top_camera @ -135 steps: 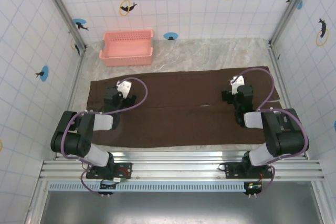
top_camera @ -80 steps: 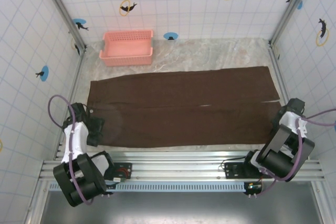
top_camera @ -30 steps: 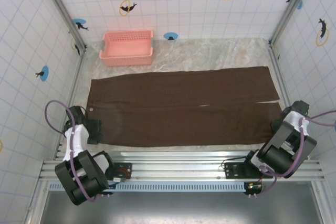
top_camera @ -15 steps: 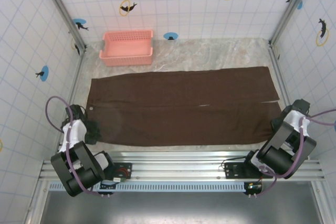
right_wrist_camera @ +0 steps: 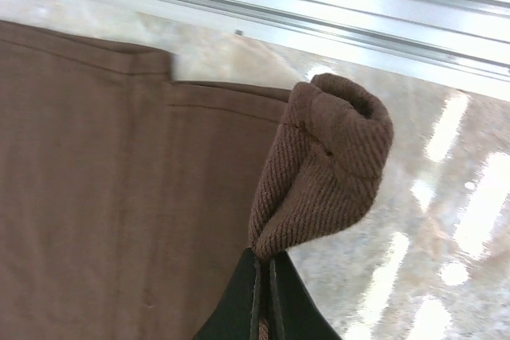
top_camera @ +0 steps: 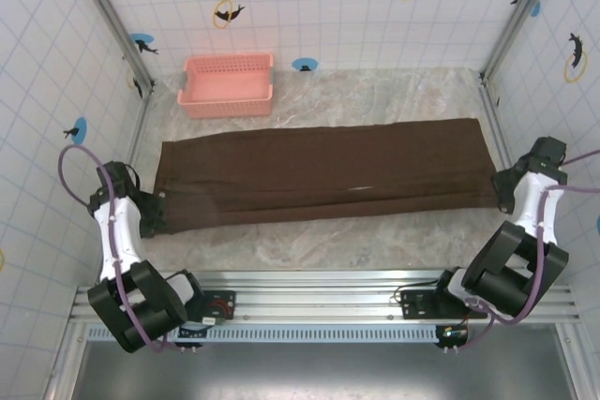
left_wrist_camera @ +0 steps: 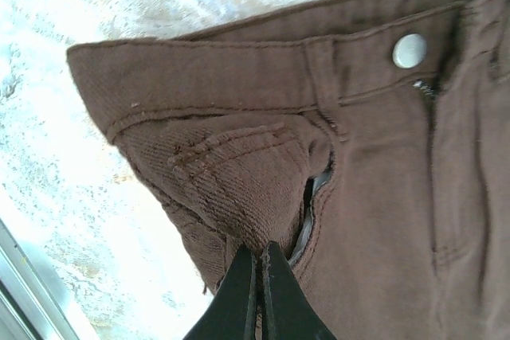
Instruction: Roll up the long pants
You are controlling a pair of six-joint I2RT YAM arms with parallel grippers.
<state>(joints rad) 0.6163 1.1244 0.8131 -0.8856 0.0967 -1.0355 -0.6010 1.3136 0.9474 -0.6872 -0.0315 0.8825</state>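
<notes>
**Carry both ends over together**

The long pants (top_camera: 328, 180) lie stretched across the middle of the table (top_camera: 375, 241). Your left gripper (left_wrist_camera: 259, 251) is clamped tight on cloth at the waist end. Your right gripper (right_wrist_camera: 264, 259) is pinched tight on a fold at the hem end. Move both away from you at one pace, keep the cloth taut, and land edge on edge.

left wrist view crops the long pants (left_wrist_camera: 382, 157).
</notes>
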